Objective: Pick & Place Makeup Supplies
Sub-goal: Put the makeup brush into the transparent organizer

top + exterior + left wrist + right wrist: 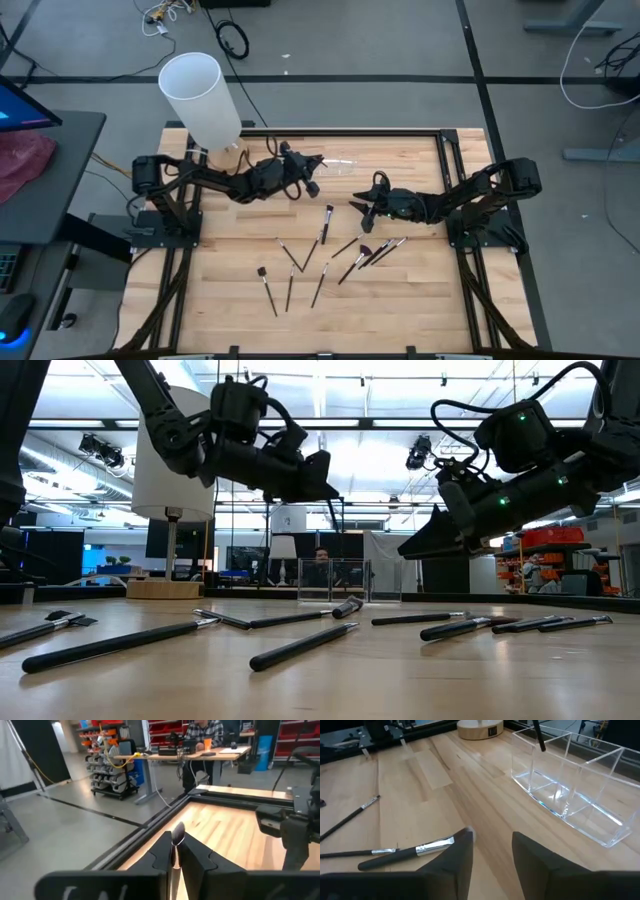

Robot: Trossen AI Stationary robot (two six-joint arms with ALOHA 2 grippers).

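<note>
Several makeup brushes [322,283] lie flat on the wooden table [230,310], spread across its middle and near part. My left gripper [176,845] is shut on one more brush [177,833], beside a clear plastic organizer [570,790] at the table's far side. My right gripper [492,855] hovers open over bare wood to the right of centre. Nothing is between its fingers, and a silver-ferruled brush [410,851] lies just beside one fingertip. My left gripper pinches the brush between its two fingers just below the bristle head [175,854]. The head sticks out above the fingertips and the handle runs down between them, out of view. A dark handle end [539,737] shows over the organizer. The brush is lifted clear of the table.
A tall white cylinder [200,100] stands on a wooden base at the table's far left corner. Black frame rails [450,170] border the table. A person [202,732] sits at a desk in the room beyond.
</note>
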